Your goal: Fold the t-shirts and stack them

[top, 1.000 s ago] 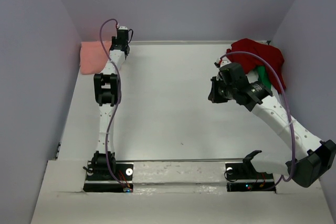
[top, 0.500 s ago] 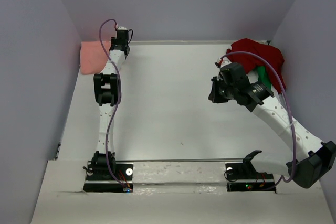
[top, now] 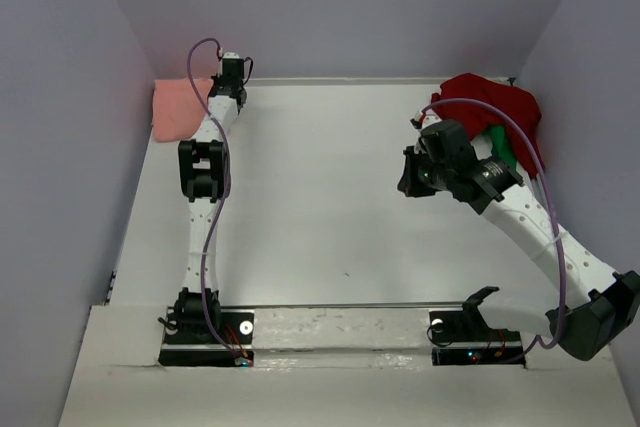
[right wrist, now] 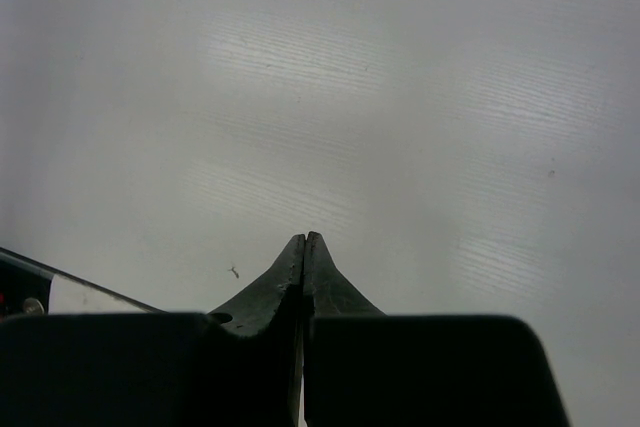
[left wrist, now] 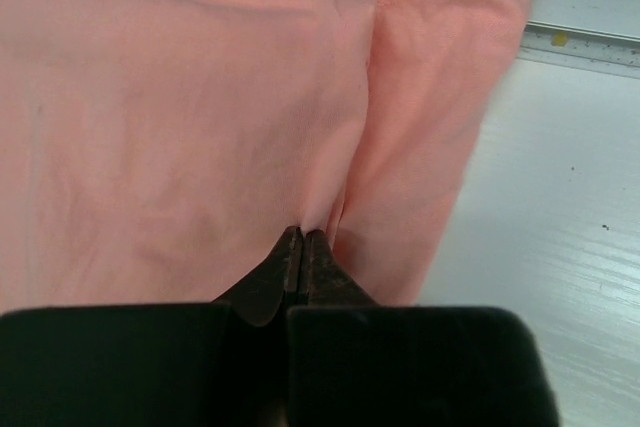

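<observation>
A salmon-pink t-shirt [top: 175, 107] lies folded in the far left corner and fills the left wrist view [left wrist: 180, 127]. My left gripper [top: 225, 75] is at its right edge, and its tips [left wrist: 303, 235] are shut on a puckered fold of the pink cloth. A dark red t-shirt [top: 495, 107] lies bunched in the far right corner, with a bright green one [top: 505, 152] showing partly under it. My right gripper [top: 408, 175] is left of that pile, above bare table. In its wrist view [right wrist: 304, 239] it is shut and empty.
Grey walls close the table on the left, far and right sides. The table's far rim [left wrist: 590, 42] runs just beyond the pink shirt. The white table top [top: 320, 197] lies between the two arms.
My right gripper has not moved. My left gripper has shut and barely moved. The shirts have not visibly moved.
</observation>
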Tool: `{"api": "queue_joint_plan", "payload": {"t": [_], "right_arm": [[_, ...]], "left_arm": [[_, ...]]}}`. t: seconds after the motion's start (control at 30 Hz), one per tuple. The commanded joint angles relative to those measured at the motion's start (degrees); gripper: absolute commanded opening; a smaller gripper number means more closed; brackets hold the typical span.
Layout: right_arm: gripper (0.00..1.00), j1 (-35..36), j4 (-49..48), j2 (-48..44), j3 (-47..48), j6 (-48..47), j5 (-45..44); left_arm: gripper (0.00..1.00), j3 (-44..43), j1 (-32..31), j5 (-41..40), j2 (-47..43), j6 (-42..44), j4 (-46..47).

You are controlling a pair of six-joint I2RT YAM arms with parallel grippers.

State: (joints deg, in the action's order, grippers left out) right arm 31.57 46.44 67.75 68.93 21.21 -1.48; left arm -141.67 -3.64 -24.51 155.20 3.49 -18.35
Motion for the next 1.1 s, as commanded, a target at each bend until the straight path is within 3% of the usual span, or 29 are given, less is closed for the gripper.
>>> {"api": "queue_joint_plan", "payload": {"t": [0.0, 0.57, 0.83, 1.07], "right_arm": [[0.00, 0.3, -0.4, -0.4, 1.5, 0.2, 0.4], [0.00, 0.3, -2.8, 0.5, -1.0, 0.4, 2.9], [0.00, 0.3, -3.3, 1.2, -2.7, 0.1, 3.1], [0.00, 0.3, -3.5, 1.5, -3.4, 0.5, 2.6]], "left_arm": [[0.00, 2.5, -0.5, -2.6, -3.3, -0.5, 1.6], [0.00, 17.5, -4.4, -12.1, -13.8, -6.2, 9.0], [0.00, 9.0, -4.4, -11.1, -9.7, -5.7, 5.1], [0.00, 15.5, -4.5, -8.4, -15.7, -6.8, 11.8]]}}
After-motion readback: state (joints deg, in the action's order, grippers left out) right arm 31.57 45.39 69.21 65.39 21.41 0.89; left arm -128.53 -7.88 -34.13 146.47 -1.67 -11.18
